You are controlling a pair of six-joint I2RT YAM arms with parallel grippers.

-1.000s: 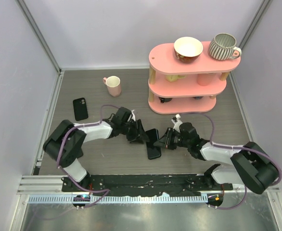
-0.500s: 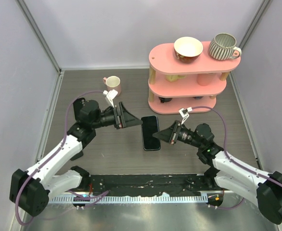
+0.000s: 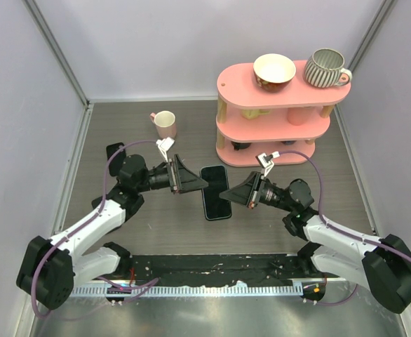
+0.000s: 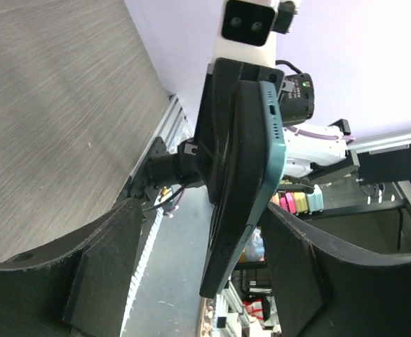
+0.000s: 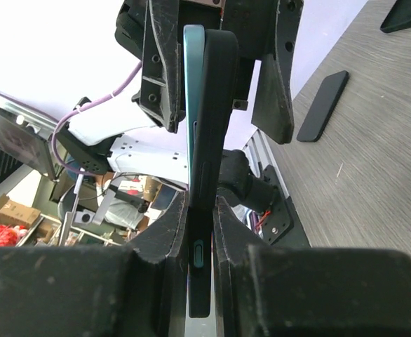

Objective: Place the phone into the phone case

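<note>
Top external view: the phone hangs flat between the two grippers, glossy face up. Its long axis runs from the arms' bases toward the pink shelf, crosswise to both sets of jaws. The right gripper pinches one long edge, and the left gripper stands spread at the opposite edge. The phone case is on the phone.

Left wrist view: the phone is edge-on between spread fingers, touching neither.

Right wrist view: the fingers clamp both faces.

Best to centre the left jaws and close them squarely on the faces. The right should let go only once that hold is firm.
</note>
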